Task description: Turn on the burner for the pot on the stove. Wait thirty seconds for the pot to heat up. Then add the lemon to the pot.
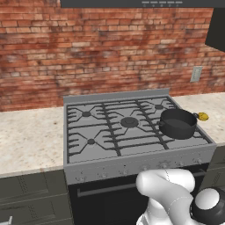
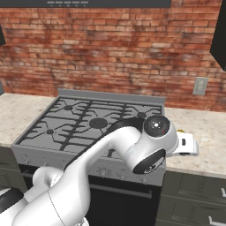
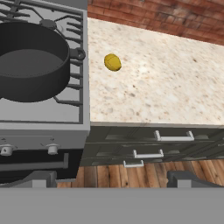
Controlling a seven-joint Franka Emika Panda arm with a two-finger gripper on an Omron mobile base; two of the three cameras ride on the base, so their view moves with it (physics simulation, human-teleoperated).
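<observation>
The pot (image 3: 30,61) sits on the stove's (image 3: 43,116) front right burner, close to the stove's edge. The lemon (image 3: 113,62) lies on the counter (image 3: 166,87) just beside that edge, near the pot's handle. My jaws are wide open and hold nothing. I think the knob (image 3: 52,149) comes first, so I should go down to the front row, pick the knob for the pot's burner, and turn it gently.

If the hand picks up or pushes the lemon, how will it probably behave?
The lemon looks small, rounded and smooth, so it would probably roll on the flat counter if pushed. It likely feels firm and light, though its curved skin might slip between the fingers.
</observation>
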